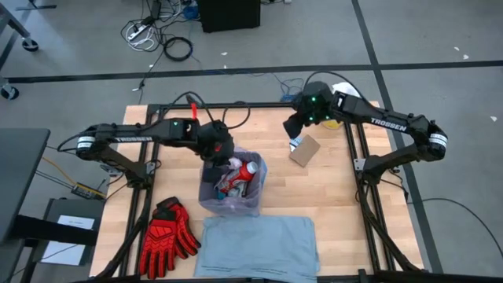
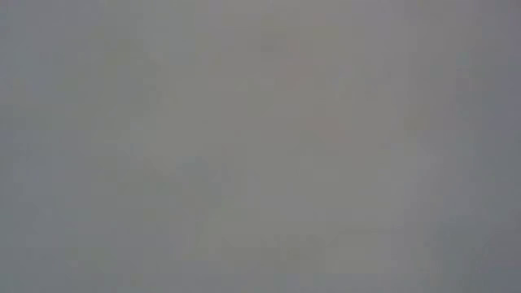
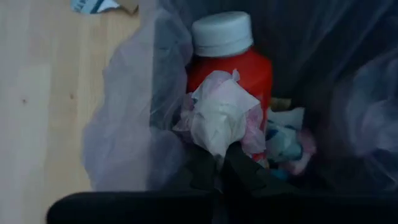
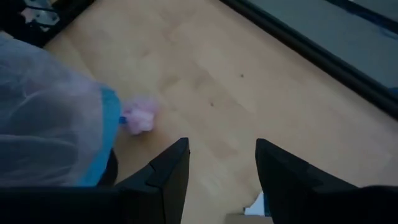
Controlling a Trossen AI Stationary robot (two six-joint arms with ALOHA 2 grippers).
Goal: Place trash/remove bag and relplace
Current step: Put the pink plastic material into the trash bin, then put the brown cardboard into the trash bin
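Crumpled paper (image 3: 219, 118) pinched in left gripper (image 3: 221, 163) inside bag (image 1: 206, 203); right gripper (image 4: 221, 168) spread, empty, well apart.

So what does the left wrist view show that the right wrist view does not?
Only the left wrist view looks into the bag: a red bottle with a pale cap, and crumpled white paper held in the closed left gripper.

Only the right wrist view shows the open right gripper above the table, a blue drawstring and a small pink scrap.

Both show the translucent bag and the wooden tabletop.
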